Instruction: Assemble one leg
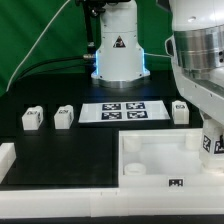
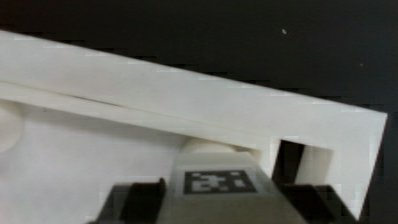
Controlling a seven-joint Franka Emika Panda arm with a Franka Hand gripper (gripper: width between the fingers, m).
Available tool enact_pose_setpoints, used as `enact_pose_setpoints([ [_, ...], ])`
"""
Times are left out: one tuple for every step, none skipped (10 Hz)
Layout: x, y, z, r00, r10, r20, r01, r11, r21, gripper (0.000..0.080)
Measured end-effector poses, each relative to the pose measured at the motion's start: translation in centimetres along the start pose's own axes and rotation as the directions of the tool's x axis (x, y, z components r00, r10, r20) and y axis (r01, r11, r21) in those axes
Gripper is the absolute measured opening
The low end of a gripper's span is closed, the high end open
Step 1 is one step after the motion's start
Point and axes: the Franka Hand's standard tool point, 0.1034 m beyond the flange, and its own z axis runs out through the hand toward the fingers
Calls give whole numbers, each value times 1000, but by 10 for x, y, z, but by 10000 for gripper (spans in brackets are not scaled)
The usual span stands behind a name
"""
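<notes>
My gripper [image 1: 214, 132] is at the exterior view's right, over the right side of the large white tray [image 1: 150, 160]. It is shut on a leg [image 1: 208, 144], a small white block with a black-and-white tag. In the wrist view the leg [image 2: 217, 180] sits between the two dark fingers [image 2: 139, 205] of the gripper [image 2: 217, 197], tag facing the camera. The leg's tip stands right above the tray's corner by its raised rim [image 2: 214, 95]. I cannot tell if the leg touches the tray.
Two loose legs [image 1: 32, 118] [image 1: 64, 116] stand at the exterior view's left, a third [image 1: 181, 112] right of the marker board [image 1: 122, 112]. The robot base [image 1: 117, 50] is behind it. A white border [image 1: 60, 205] runs along the front.
</notes>
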Motion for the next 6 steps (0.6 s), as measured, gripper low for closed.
enact_pose_setpoints([
  [0,0,0,1000,-27,0,27,1000,0,295],
  [0,0,0,998,-56,0,56,998,0,295],
  [0,0,0,998,-59,0,59,998,0,524],
  [0,0,0,997,-73,0,73,997,0,623],
  [1,1,-1,970,-243,5,243,970,-18,641],
  [2,1,-3,925,-381,9,381,924,-25,641],
])
